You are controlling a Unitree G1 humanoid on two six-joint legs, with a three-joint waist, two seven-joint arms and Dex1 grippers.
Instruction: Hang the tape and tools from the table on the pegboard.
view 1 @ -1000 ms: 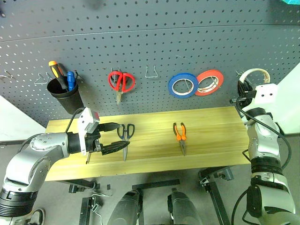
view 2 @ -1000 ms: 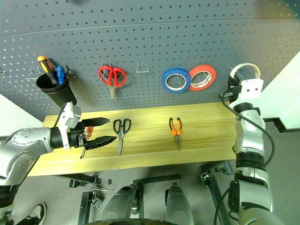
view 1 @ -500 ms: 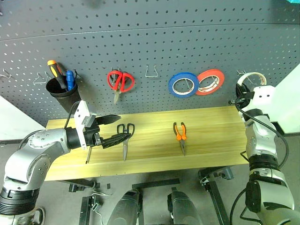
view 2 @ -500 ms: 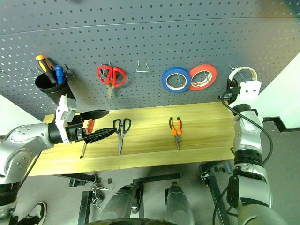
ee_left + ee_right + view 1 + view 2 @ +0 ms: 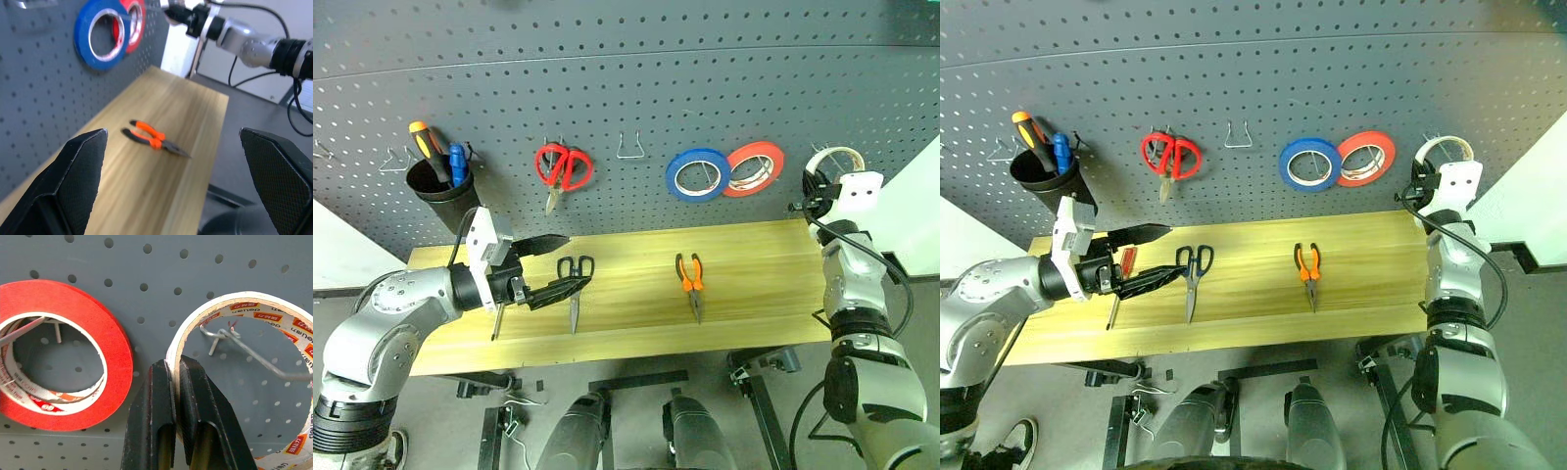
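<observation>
Right fingers (image 5: pixel 175 382) clamped on tape (image 5: pixel 234 303) rim, hook (image 5: pixel 254 355) inside ring; left fingers (image 5: pixel 570 285) wide above table (image 5: pixel 754 294).

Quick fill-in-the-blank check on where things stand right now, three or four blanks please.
1. The right gripper is shut on the rim of the ____ tape, whose ring is around a wire hook on the pegboard.
2. The left gripper is ____ and holds nothing.
3. The orange-handled pliers lie on the ____.
4. The black-handled scissors lie between the screwdriver and the ____.

Missing words: whitish; open; table; pliers
</observation>
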